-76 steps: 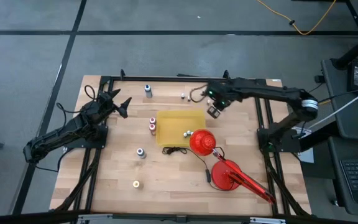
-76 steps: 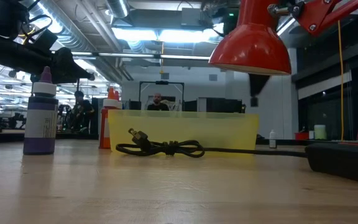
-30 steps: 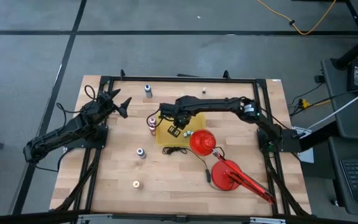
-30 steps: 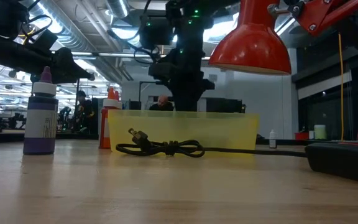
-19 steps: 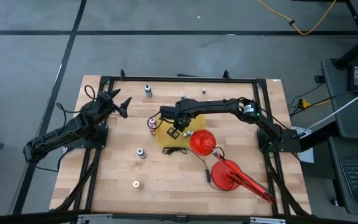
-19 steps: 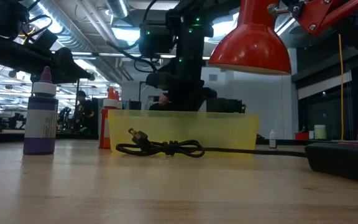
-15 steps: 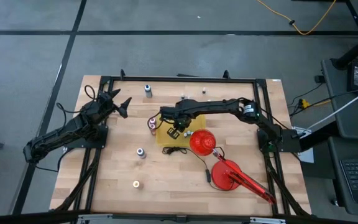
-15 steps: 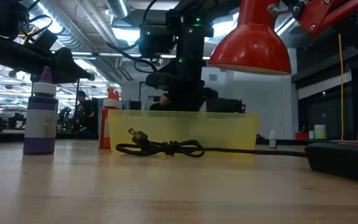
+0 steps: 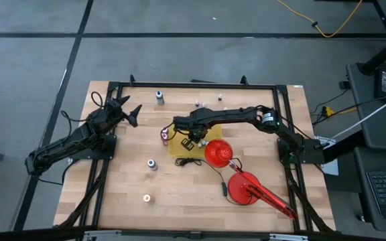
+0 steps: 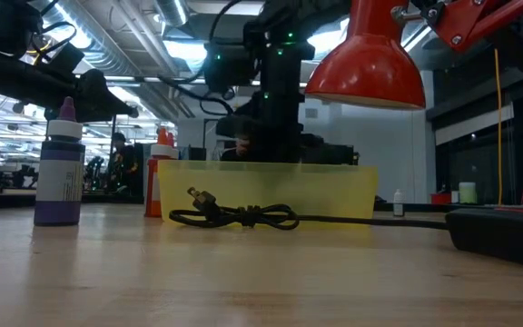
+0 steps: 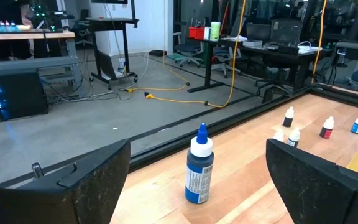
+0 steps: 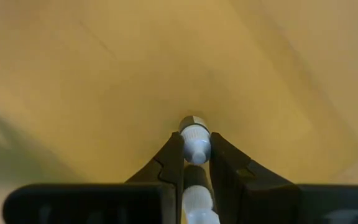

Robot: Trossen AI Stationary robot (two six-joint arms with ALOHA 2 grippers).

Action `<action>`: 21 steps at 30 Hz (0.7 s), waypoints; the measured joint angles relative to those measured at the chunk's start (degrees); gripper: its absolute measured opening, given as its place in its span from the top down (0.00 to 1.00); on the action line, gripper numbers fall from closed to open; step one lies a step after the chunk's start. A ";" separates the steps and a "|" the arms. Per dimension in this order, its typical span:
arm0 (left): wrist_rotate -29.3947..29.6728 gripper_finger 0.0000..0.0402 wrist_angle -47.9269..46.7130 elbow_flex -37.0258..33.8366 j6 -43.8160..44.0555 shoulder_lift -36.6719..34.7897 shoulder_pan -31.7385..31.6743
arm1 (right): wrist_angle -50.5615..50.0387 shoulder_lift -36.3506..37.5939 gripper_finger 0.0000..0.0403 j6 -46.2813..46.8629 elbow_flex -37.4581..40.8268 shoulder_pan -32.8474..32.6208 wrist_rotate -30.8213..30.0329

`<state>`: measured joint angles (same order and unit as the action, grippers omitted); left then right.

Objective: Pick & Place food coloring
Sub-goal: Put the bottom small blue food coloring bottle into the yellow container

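My right gripper (image 9: 190, 138) reaches into the yellow tray (image 9: 177, 148) and is shut on a tiny food coloring bottle with a white end (image 12: 195, 142). In the low view the yellow tray's near wall (image 10: 271, 191) hides its fingers. Other food coloring bottles stand upright on the table: a blue-topped one (image 9: 159, 98), five small ones (image 9: 198, 103) at the far side, a red pair (image 9: 164, 132) left of the tray, one (image 9: 151, 163) nearer and an orange-yellow one (image 9: 147, 197). My left gripper (image 9: 131, 112) waits open at the table's left, facing the blue bottle (image 11: 199, 165). My right gripper pinches the small bottle between its two fingers (image 12: 169, 163), at its white end (image 12: 195, 144) by the fingertips. The bottle lies along the fingers, over the tray's yellow floor. Whether it touches the floor I cannot tell.
A red lamp's shade (image 9: 218, 152) hangs over the tray's near right corner, and its base (image 9: 244, 188) stands nearer. The lamp's black cord and plug (image 10: 239, 216) lie in front of the tray. A black frame (image 9: 193, 84) runs round the table.
My right gripper has come from the table's far right side to the yellow tray. It has sunk down, so that the tray's wall now hides its fingers in the low view.
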<state>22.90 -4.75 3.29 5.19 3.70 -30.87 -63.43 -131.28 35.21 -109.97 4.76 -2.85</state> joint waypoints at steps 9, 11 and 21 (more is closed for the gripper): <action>0.00 0.09 -0.07 0.02 0.02 -0.02 0.00 | -0.87 0.87 0.83 -0.29 0.63 -0.12 0.06; 0.02 0.09 -0.13 0.00 0.02 0.00 0.00 | -1.70 0.87 0.78 -0.31 0.63 -0.12 0.06; 0.00 0.09 -0.15 0.00 0.02 0.00 0.02 | -1.62 0.87 0.66 -0.73 0.63 -0.09 1.66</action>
<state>22.90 -4.91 3.29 5.21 3.70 -30.85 -65.05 -130.41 34.47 -109.34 4.67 -1.19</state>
